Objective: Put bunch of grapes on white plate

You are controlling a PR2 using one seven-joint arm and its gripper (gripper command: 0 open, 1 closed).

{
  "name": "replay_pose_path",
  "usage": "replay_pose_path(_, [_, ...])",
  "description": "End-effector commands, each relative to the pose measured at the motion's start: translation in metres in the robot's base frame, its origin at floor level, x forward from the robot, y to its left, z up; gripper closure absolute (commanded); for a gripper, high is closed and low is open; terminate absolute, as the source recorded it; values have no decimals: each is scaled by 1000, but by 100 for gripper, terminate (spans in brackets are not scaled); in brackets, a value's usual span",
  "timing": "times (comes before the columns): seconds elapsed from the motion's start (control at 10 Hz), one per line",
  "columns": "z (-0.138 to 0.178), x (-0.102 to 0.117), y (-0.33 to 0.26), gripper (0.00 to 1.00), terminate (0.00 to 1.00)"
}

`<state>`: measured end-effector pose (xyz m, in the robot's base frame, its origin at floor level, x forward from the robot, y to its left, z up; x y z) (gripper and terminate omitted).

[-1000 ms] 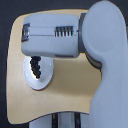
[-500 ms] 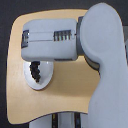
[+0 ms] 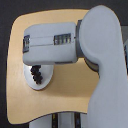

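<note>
— On the tabletop (image 3: pixel 55 97), what is seen?

— A tan wooden surface with rounded corners is shown from above. The white plate (image 3: pixel 30 84) is set toward the exterior view's left, and only its lower part is visible; the rest is covered by the robot's arm.

— And where is the bunch of grapes (image 3: pixel 36 73) found?

— It is seen held by the gripper over the white plate, as a dark, knobbly cluster against the glossy white. Its upper end is hidden beneath the grey forearm (image 3: pixel 52 44), so the stem cannot be made out.

— Is the gripper shown?

— Not clearly. The forearm is stretched across the upper half of the view, from the large rounded upper arm (image 3: pixel 102 55) on the exterior view's right to a blunt end on the exterior view's left, directly above the plate. The gripper's jaws are clamped on the grapes.

— Is contact between arm and grapes visible?

— Not directly; the overlap is seen only from above.
</note>
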<state>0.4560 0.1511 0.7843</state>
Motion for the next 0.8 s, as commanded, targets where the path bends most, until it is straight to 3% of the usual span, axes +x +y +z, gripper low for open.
replay_pose_path(0.0, [-12, -2, -3, 100, 0])
replay_pose_path(0.7, [-15, 7, 5, 100, 0])
